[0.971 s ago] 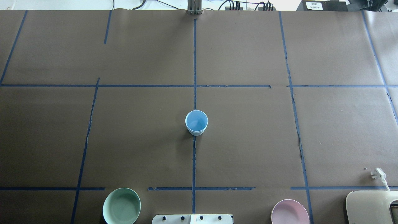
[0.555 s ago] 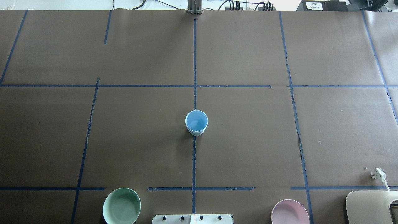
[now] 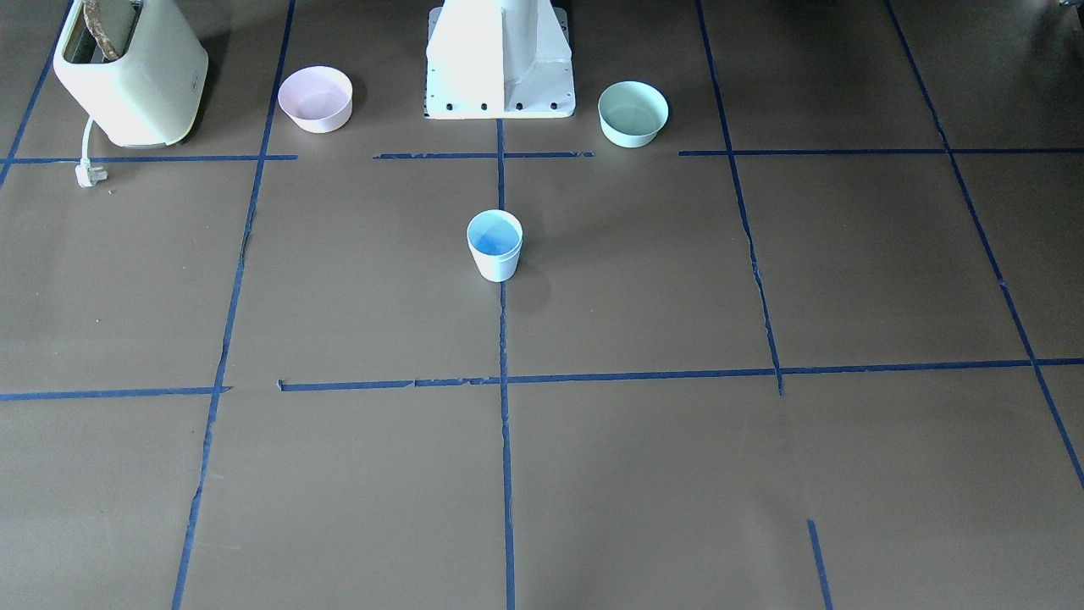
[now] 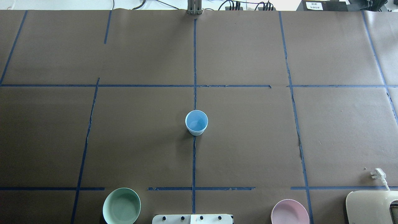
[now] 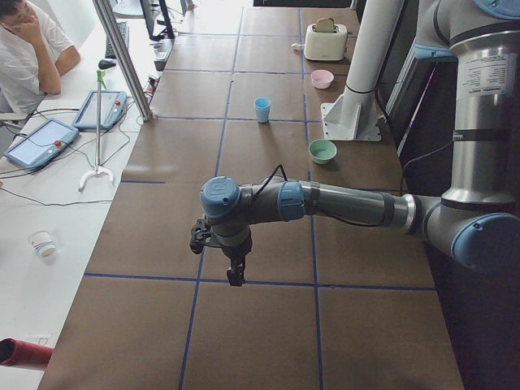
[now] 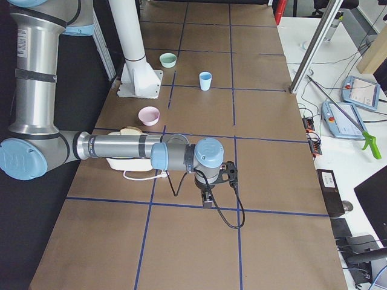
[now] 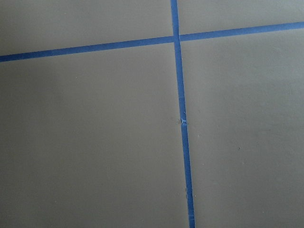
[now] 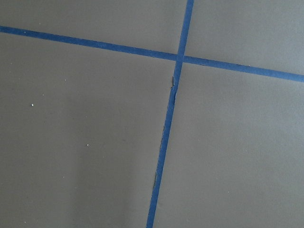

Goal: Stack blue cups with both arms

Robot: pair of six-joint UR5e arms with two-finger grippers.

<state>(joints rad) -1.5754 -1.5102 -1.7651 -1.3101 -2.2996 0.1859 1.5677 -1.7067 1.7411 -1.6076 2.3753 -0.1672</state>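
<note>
Left hand (image 5: pixel 236 275) is seen pointed down over the counter (image 4: pixel 248 149), well apart from the blue cup (image 4: pixel 196 123); its opening cannot be told. Cup is stood upright mid-counter on a tape line (image 4: pixel 194 161). Right hand (image 6: pixel 207 199): likewise, opening cannot be told.

Comparing the earlier overhead pictures with the present one, nothing is changing that can be seen: the blue cup (image 4: pixel 196 122) is showing no shift on the desk (image 4: pixel 248 140), neither in its place nor in its tilt. The left arm (image 5: pixel 341 203) and the right arm (image 6: pixel 121 147) are appearing only in the side views, where no earlier picture is given, so their movement cannot be told.
</note>
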